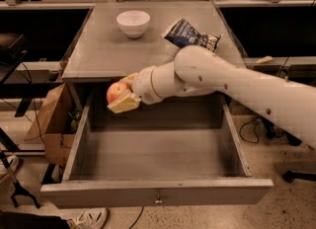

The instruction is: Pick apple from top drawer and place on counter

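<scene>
Nearest is the top drawer point(158, 199), pulled fully out, its flat front panel carrying a small metal knob at the centre. A light shoe point(91, 218) lies on the floor below the drawer's left end.

Above the drawer's back left part, the hand point(121, 95) is clamped on the apple point(115, 92). One tan finger point(124, 104) presses the fruit's near side and the other its far side. The apple is red-orange with a yellowish patch, held clear of the drawer floor, just in front of the desk's front edge and nearer the front left corner than the right. The white arm point(222, 80) reaches in from the right, crossing the front right corner of the desk point(103, 55).

A cardboard box point(47, 119) stands on the floor beside the desk's left edge.

Farther back on the desk, a dark blue snack bag point(190, 34) lies near the right edge, partly behind the arm. A white bowl point(133, 23) sits upright toward the back edge, left of centre, well apart from the apple.
</scene>
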Action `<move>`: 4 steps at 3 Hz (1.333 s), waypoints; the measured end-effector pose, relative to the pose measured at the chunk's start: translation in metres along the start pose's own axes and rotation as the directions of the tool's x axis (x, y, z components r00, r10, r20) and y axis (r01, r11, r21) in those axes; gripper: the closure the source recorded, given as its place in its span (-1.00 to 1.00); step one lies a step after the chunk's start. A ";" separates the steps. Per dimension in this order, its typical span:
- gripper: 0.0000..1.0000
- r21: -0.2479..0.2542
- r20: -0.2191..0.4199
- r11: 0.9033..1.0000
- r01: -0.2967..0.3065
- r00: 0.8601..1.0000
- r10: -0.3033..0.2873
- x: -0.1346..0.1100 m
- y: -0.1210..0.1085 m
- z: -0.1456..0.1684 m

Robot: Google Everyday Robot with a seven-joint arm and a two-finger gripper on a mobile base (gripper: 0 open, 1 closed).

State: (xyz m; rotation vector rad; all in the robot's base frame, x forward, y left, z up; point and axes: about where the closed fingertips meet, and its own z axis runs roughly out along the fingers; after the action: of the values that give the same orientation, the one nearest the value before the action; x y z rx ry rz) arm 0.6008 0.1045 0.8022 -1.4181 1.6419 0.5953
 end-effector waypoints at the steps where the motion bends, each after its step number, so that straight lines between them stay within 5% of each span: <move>1: 1.00 0.044 0.005 0.998 0.046 0.999 -0.046 -0.039 -0.036 -0.014; 2: 1.00 0.085 0.026 0.995 0.054 0.998 -0.056 -0.064 -0.069 -0.019; 4: 1.00 0.169 0.004 0.986 -0.008 1.000 0.008 -0.065 -0.128 -0.008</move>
State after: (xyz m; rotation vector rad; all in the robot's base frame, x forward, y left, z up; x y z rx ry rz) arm 0.7194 0.1026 0.8834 -1.2868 1.6548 0.4514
